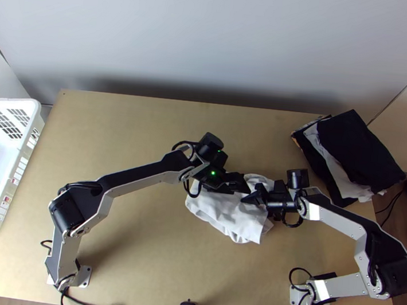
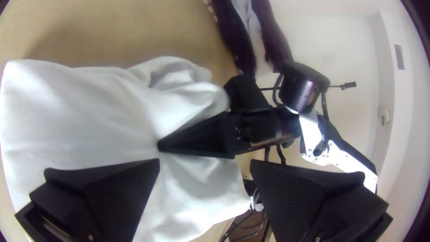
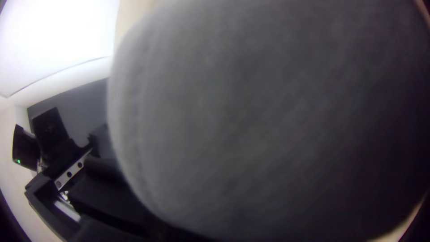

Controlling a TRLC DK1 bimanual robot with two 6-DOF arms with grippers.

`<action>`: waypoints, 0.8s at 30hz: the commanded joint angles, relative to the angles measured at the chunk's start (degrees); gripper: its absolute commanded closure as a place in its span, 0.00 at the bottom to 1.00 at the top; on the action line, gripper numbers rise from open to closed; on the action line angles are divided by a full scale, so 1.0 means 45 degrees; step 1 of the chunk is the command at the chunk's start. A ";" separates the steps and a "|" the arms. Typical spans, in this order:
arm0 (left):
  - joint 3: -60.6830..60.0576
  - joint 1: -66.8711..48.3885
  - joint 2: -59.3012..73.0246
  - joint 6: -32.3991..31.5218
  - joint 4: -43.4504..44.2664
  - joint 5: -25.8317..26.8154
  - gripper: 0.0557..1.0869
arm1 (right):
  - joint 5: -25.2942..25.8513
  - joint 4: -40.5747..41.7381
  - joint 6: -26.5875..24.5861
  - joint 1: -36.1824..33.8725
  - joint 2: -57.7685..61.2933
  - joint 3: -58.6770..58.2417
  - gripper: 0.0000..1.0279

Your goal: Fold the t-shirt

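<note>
The white t-shirt (image 1: 229,212) lies bunched and creased at mid-table. My left gripper (image 1: 239,185) is over its far edge; in the left wrist view the left gripper (image 2: 204,166) is open, its fingers wide apart above the cloth. From the other side my right gripper (image 1: 252,193) meets the shirt, fingers apart, with a fold of cloth bulging between them in the left wrist view. One dark fingertip presses against the white fabric (image 2: 89,116). Close to the right wrist camera, shaded cloth (image 3: 268,112) hides the right fingertips.
A pile of dark and light clothes (image 1: 356,153) sits at the table's far right corner. The white basket (image 1: 9,168) stands beyond the left edge. Bare wood (image 1: 143,118) shows on the table's far left part. Cables run along the near edge.
</note>
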 commanded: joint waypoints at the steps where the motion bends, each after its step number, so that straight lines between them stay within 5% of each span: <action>1: -0.0326 0.0344 -0.0457 0.0011 -0.0007 0.0008 0.05 | 0.1050 -0.0088 0.0124 -0.0218 -0.2435 -0.0330 0.94; 5: -0.0561 0.0520 -0.0672 0.0089 -0.0007 0.0008 0.05 | 0.1206 0.0322 -0.0150 -0.0453 -0.4506 -0.0779 0.97; 7: -0.0756 0.0520 -0.0848 0.0382 -0.0007 -0.0011 0.05 | 0.2300 0.0342 -0.0677 -0.0394 -0.4916 -0.0662 0.97; 12: -0.1029 0.0696 -0.1180 0.0539 -0.0007 -0.0050 0.05 | 0.5152 0.0927 -0.5013 0.0758 -0.7220 -0.0486 0.97; 24: -0.1049 0.0793 -0.1571 0.0343 -0.0007 -0.0304 0.05 | 0.6285 0.1006 -0.5189 0.0524 -0.6849 0.2092 0.97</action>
